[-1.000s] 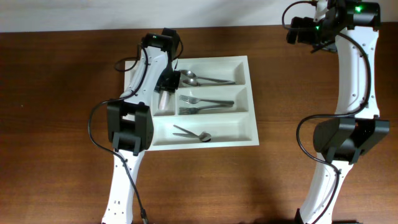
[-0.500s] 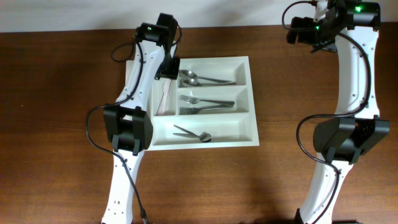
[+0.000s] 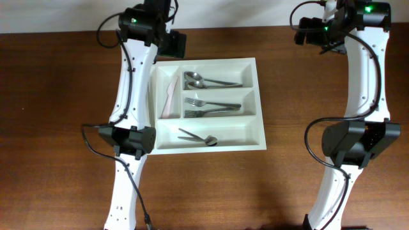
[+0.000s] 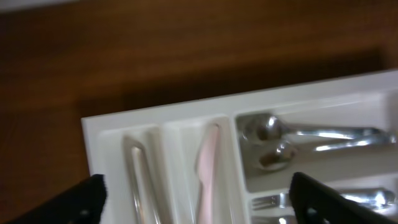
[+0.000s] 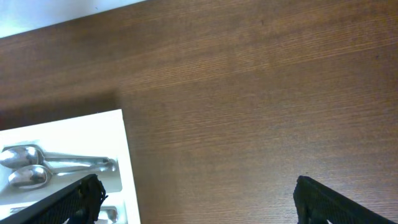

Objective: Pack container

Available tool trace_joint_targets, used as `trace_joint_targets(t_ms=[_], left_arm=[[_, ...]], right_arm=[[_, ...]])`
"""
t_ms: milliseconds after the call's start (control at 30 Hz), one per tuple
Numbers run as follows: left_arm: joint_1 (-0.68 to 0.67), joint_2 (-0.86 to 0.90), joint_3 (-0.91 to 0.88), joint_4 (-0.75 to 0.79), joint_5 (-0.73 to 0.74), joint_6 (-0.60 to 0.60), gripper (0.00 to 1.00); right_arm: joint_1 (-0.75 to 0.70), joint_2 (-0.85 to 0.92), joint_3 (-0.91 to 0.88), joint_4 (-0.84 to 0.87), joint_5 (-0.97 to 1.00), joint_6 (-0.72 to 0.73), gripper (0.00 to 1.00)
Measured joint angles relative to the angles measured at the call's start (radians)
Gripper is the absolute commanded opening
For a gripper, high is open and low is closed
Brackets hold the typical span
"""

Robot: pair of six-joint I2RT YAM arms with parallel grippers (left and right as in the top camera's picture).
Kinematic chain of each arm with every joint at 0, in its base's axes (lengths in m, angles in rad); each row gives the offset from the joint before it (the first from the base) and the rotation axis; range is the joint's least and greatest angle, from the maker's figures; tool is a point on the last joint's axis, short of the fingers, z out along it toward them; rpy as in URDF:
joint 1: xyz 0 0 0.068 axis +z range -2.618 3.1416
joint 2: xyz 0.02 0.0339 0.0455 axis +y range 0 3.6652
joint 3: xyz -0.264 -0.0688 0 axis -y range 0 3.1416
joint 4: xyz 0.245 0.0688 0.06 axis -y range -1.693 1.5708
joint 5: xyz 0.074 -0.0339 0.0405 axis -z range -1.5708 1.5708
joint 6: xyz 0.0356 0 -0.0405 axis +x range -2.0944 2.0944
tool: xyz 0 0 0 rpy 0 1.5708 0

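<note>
Left gripper (image 4: 199, 196) spread — container (image 3: 244, 131) holds cutlery (image 3: 214, 83).

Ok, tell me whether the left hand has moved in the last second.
Yes. In the overhead view the left hand has pulled back from above the cutlery tray's narrow compartments to just past its far edge, near the left corner.

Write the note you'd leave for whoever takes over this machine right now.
Left gripper: open, empty, above the far left corner of the tray.
Right gripper: open, empty, over the table right of the tray.
Done: the tray holds two spoons, two forks, a pink knife, a silver piece beside it, and more cutlery in the near compartment.
Left: no loose cutlery shows on the table, so packing looks finished.
</note>
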Motion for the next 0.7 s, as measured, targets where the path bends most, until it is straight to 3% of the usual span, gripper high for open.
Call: trace_joint_targets(t_ms=[267,700], left_arm=[[0.018,-0.001,0.001,0.000,-0.101,0.000,0.99],[0.018,-0.001,0.001,0.000,-0.127,0.000,0.99]], right_arm=[[0.000,0.000,0.000,0.000,0.000,0.000,0.99],[0.000,0.000,0.000,0.000,0.000,0.000,0.99]])
